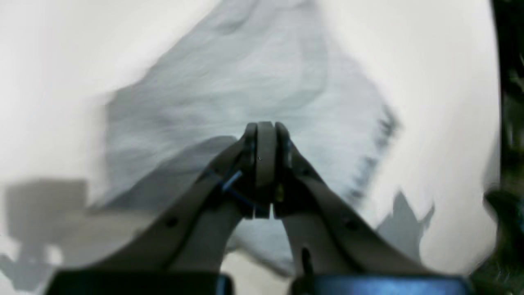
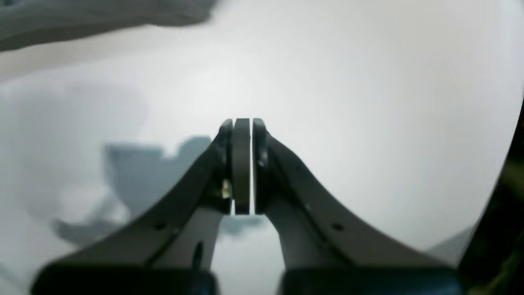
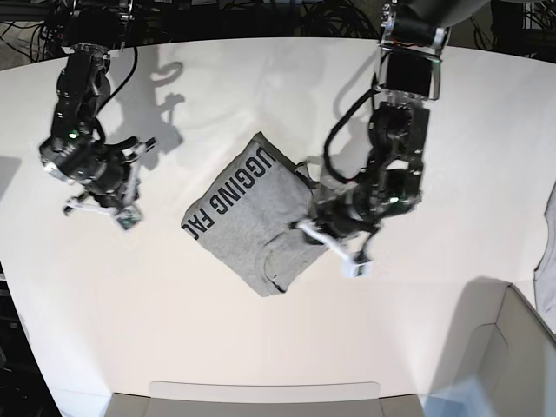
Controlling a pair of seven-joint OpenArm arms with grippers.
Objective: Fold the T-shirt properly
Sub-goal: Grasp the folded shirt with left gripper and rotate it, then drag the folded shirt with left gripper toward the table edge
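- Since it is thin cotton jersey, the T-shirt (image 3: 252, 217) should handle as light, limp and easily rucked; it will sag from any single pinch and drag along the desk (image 3: 261, 347) rather than slide as one piece.
- It lies near the desk's middle, folded into a rough diamond, with black block lettering along its ten o'clock edge and a loose flap at about five o'clock.
- Best hold, I judge: pinch both layers at a corner or along a folded edge, one hand to each end, so the layers travel together.
- Left hand (image 3: 323, 233): jaws pressed together, at the shirt's three o'clock edge; the wrist view shows nothing between them, though blur leaves this uncertain.
- Right hand (image 3: 128, 211): jaws together on nothing, well apart from the shirt at its nine o'clock.
- Count: one T-shirt, two hands, one cardboard box (image 3: 499, 347) at the desk's five o'clock corner.
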